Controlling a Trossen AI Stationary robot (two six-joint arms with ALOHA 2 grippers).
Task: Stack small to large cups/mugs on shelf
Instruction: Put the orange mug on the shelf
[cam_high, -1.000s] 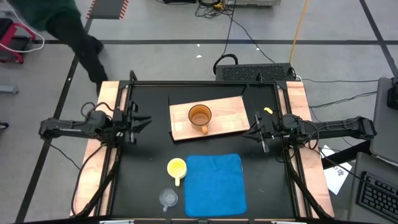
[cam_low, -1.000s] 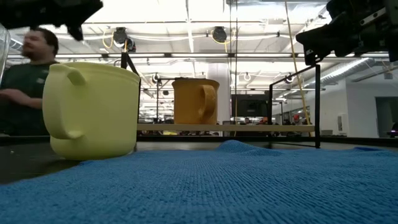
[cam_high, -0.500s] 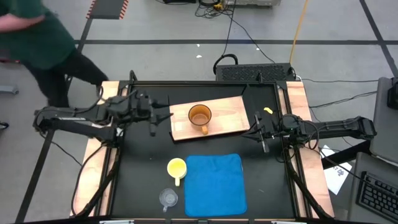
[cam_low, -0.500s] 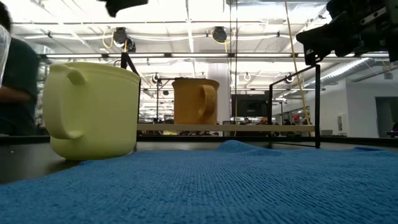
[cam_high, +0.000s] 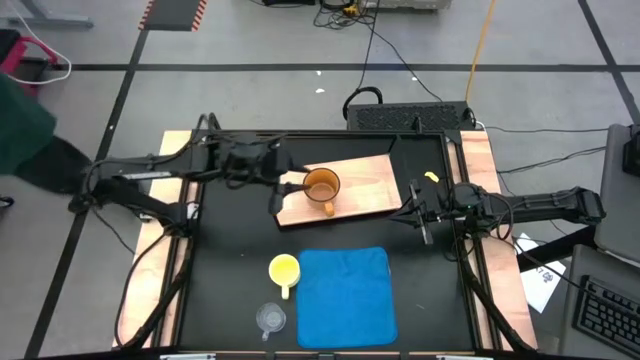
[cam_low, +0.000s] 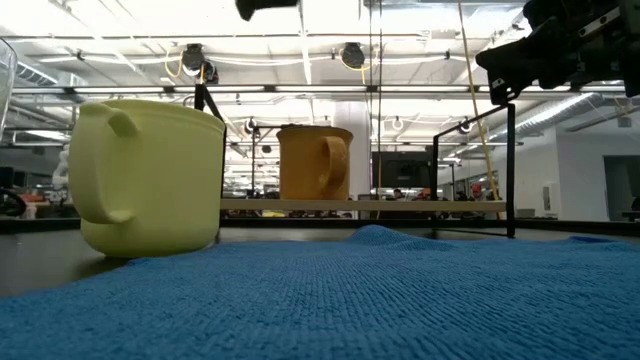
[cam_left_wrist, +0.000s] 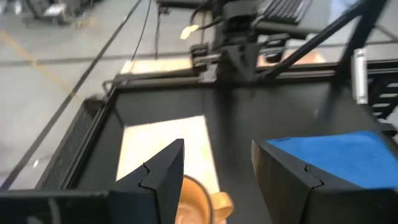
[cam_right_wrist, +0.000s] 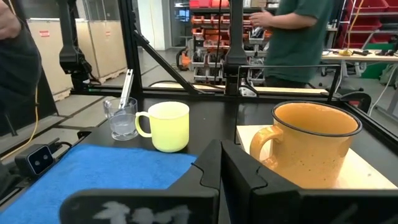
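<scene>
Brown mug (cam_high: 320, 187) stands upright on the shelf (cam_high: 365, 180), mouth up, near the board's left end, handle pointing toward the front edge and the blue mat (cam_high: 343, 296). Shelf's long axis runs left-right across the surface (cam_high: 230, 270), slightly skewed. Left pincer (cam_high: 283, 186) hovers just beside the brown mug's left side, over the shelf's left edge, fingers apart, nothing in them. Yellow mug (cam_high: 284, 270) upright on the surface, touching or just off the mat's left edge, handle toward the front. Clear cup (cam_high: 270, 318) upright in front of it, w/ mouth up. Right pincer (cam_high: 412, 213) waits off the shelf's right end, fingers together, empty.
</scene>
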